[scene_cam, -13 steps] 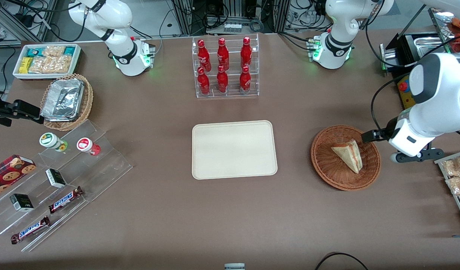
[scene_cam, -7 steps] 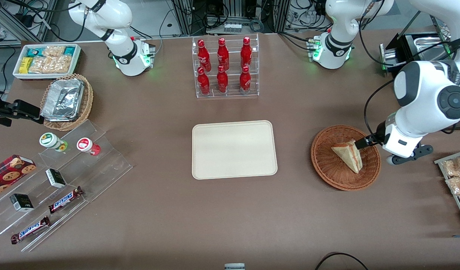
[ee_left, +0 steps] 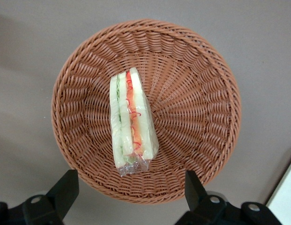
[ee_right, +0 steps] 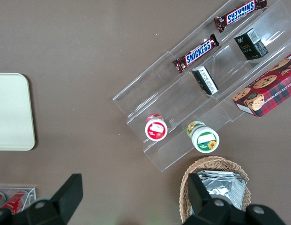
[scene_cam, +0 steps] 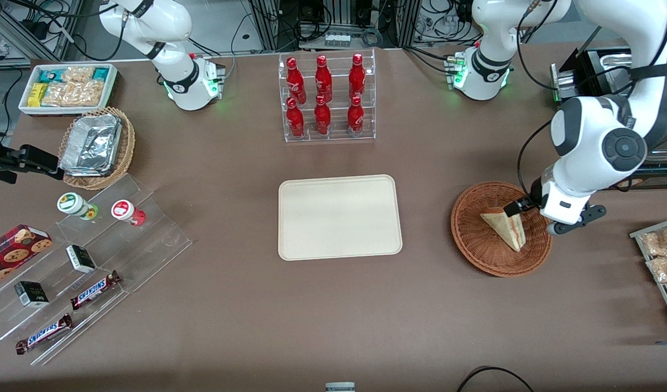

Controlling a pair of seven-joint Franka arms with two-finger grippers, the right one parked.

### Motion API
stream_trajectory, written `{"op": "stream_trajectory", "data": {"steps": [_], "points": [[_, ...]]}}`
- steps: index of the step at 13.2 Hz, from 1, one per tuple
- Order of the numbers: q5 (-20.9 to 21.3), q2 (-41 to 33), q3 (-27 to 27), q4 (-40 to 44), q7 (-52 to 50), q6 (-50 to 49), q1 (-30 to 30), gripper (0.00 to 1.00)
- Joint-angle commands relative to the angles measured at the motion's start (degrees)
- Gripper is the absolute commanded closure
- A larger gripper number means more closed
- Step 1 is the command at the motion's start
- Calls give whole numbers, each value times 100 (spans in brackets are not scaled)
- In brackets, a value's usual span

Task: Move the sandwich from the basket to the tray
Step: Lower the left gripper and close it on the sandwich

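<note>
Gripper (ee_left: 129, 199) is hanging spread wide, fingertips in view, directly above sandwich (ee_left: 131, 122) lying in basket (ee_left: 201, 112).

Brown table (scene_cam: 312, 321) carries all.
- Clear rack (scene_cam: 327, 98), six red bottles upright in two rows; farther from front camera than tray (scene_cam: 340, 216).
- Toward parked arm's end: white bin of snack packets (scene_cam: 68, 87); tan wicker basket (scene_cam: 97, 148) with foil trays, nearer camera than bin.
- Clear stepped stand (scene_cam: 148, 245): two jars (scene_cam: 76, 205), two dark boxes (scene_cam: 81, 258), two Snickers bars (scene_cam: 94, 289).
- Cookie box (scene_cam: 15, 247) beside stand.
- Bagged snacks (scene_cam: 660, 256) toward working arm's end.
</note>
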Motion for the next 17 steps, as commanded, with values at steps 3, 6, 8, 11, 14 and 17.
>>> {"op": "stream_trajectory", "data": {"steps": [3,6,8,11,14,17], "points": [[15,-28,-11,-491,-330,717,23,0],[23,113,-11,-631,-560,1033,23,0],[23,157,-11,-798,-560,1367,23,0],[23,314,-2,-869,-560,1597,32,0],[23,446,42,-869,-560,1719,32,0],[23,605,77,-860,-560,1913,32,0]]}}
